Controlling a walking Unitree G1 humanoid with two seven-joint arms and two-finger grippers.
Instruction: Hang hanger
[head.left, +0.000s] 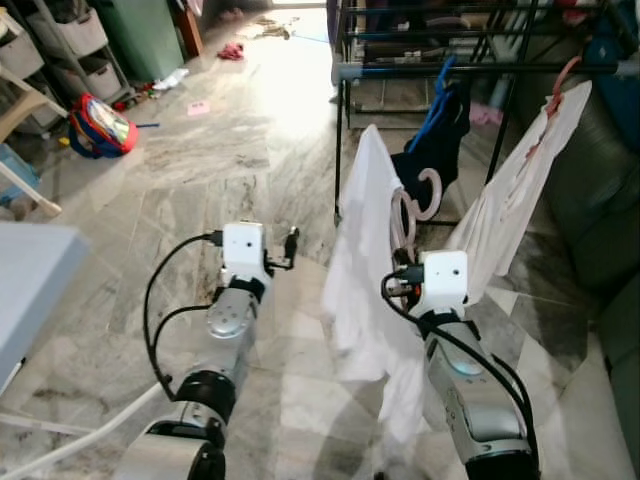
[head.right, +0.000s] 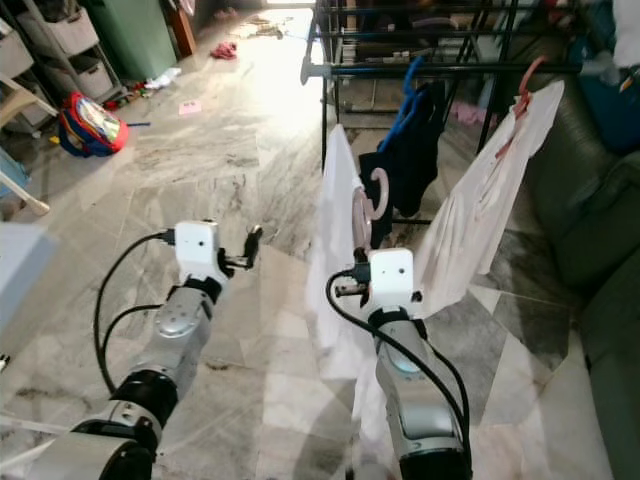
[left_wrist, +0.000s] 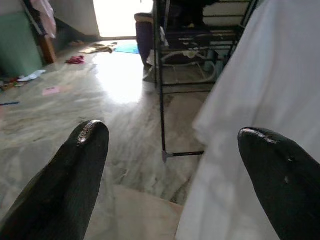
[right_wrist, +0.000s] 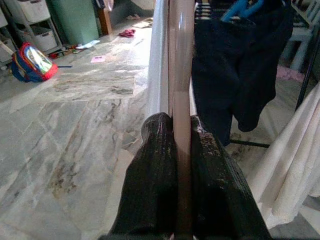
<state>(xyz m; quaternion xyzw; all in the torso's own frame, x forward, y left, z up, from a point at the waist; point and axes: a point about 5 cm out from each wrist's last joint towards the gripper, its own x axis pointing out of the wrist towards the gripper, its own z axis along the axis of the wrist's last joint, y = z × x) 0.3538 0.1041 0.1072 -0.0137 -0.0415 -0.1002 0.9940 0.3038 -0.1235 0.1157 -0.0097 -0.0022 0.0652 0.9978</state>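
Right pincer (right_wrist: 182, 145) pinching the pink hanger (head.left: 405, 215) with its white shirt (head.left: 360, 290), left pincer (left_wrist: 175, 165) spread idle; next, lift its hook toward the rack rail (head.left: 480, 68) at twelve o'clock.

No legible text, label, brand, number or sign on any surface

The pink hanger (right_wrist: 180, 75) ran off the top edge, and its lower part ran down between the black fingers.
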